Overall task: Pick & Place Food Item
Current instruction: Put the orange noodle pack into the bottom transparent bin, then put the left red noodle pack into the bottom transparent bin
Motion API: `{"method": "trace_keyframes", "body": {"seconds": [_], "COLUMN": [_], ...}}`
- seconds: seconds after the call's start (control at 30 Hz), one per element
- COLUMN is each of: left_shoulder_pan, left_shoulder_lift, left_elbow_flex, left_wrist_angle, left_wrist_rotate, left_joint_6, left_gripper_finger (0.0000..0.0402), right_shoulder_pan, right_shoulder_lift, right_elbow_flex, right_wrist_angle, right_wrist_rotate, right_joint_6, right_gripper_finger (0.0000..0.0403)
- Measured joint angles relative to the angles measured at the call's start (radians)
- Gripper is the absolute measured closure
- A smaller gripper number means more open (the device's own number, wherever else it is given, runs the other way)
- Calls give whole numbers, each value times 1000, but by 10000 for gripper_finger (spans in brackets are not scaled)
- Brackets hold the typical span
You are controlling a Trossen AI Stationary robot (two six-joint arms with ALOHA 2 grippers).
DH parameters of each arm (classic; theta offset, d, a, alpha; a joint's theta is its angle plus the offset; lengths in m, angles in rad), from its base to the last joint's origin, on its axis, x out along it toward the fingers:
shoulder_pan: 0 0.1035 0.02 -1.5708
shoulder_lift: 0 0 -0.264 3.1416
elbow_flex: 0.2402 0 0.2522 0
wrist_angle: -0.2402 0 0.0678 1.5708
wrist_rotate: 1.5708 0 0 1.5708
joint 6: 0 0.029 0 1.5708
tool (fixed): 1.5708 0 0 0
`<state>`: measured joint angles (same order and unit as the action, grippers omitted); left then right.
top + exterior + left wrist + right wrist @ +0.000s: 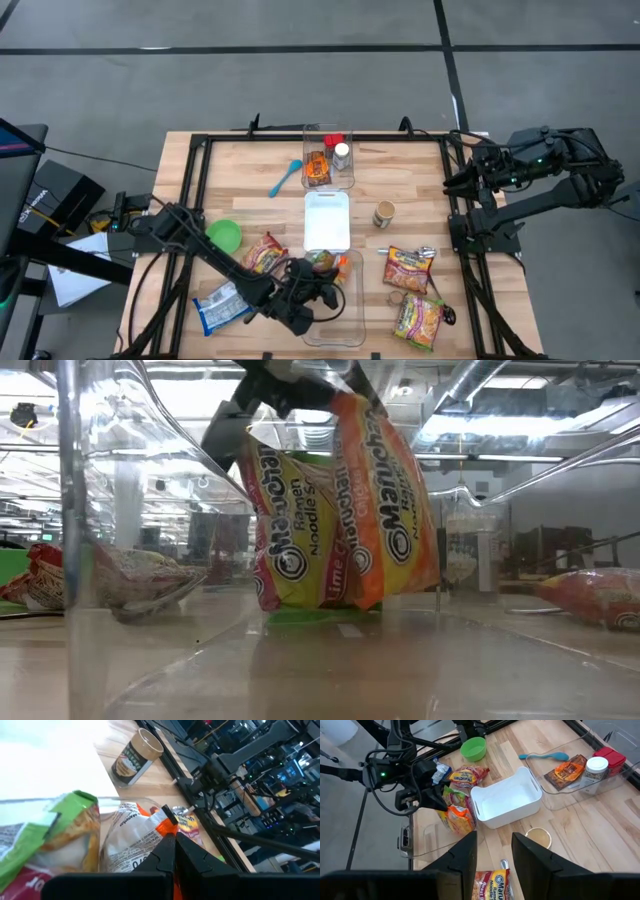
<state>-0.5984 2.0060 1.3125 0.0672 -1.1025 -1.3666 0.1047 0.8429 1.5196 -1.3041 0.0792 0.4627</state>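
Note:
My left gripper is shut over the near clear container, on an orange Maruchan ramen packet. A lime-green ramen packet hangs against the orange one. The left wrist view shows the orange packet and the green packet just ahead of my left gripper. I cannot tell whether their lower edges touch the container's floor. My right gripper waits raised over the rail along the table's right side, open, with nothing between its fingers. My left gripper pinches the orange packet's top edge between its two fingers. The fingers come from the table's left, slanting slightly down. The packet hangs upright below them inside the clear container. Whether the green packet is also between the fingers, I cannot tell.
A white bin stands mid-table, with a second clear container holding food items behind it. Nearby are a blue spoon, a green bowl and a labelled jar. Loose packets lie at left and right.

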Motion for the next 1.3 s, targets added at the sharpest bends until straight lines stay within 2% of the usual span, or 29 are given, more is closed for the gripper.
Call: {"method": "trace_keyframes", "body": {"seconds": [0.23, 0.53, 0.67, 0.83, 0.93, 1.13, 1.3], "left_shoulder_pan": [6, 5, 5, 5, 5, 11, 27], "left_shoulder_lift": [0, 0, 0, 0, 0, -26, -93], "left_elbow_flex": [0, 0, 0, 0, 0, 0, 1], "left_wrist_angle": [-9, -7, -6, 15, 88, 290, 297], "left_wrist_rotate": [36, 33, 3, -19, -20, -23, -39], "left_joint_6": [0, 0, 0, 1, 77, 363, 533], "left_gripper_finger": [391, 333, 314, 310, 313, 315, 314], "right_shoulder_pan": [0, 0, 0, 0, 0, 0, 0], "right_shoulder_lift": [0, 0, 0, 0, 0, 0, 0], "right_elbow_flex": [0, 0, 0, 0, 0, 0, 0], "right_wrist_angle": [0, 0, 1, 1, 1, 1, 2], "right_wrist_rotate": [0, 0, 0, 0, 0, 0, 0], "right_joint_6": [-2, -2, 1, 1, 1, 0, 0], "right_gripper_finger": [287, 287, 287, 287, 287, 287, 287]}}
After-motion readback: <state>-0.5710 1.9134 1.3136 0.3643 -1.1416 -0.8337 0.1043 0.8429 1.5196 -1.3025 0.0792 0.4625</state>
